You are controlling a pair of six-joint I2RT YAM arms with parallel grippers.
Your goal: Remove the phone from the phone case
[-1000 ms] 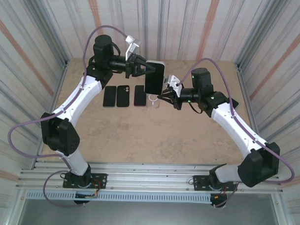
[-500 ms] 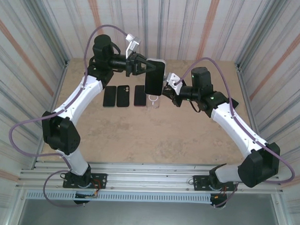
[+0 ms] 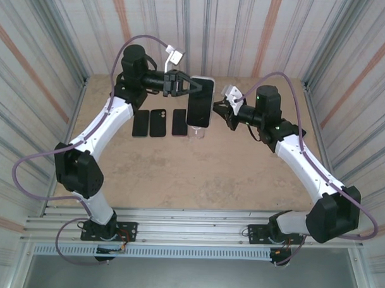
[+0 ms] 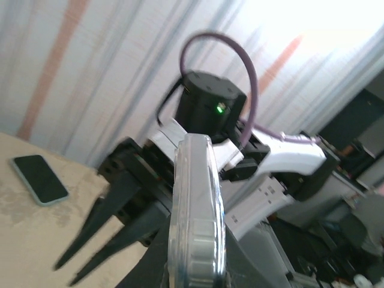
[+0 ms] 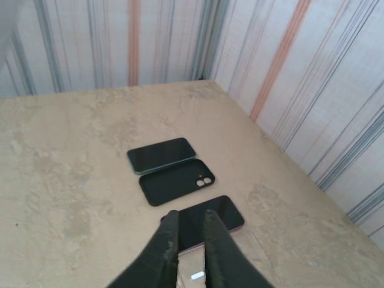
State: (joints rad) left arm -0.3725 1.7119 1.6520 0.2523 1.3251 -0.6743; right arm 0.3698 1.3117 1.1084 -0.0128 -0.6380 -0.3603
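Right claw (image 3: 218,109) now off the phone (image 3: 200,101).

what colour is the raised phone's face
Black; the phone shows best in the top external view.

The left arm (image 3: 103,123) is arching from lower left toward upper centre, the left claw (image 3: 189,87) pinching a dark phone in a clear plastic case (image 3: 200,105). The right arm (image 3: 303,157) is mirroring it, the right claw (image 3: 217,109) slightly parted, gripping nothing.

Dark-screened phone (image 3: 200,103) upright, aloft
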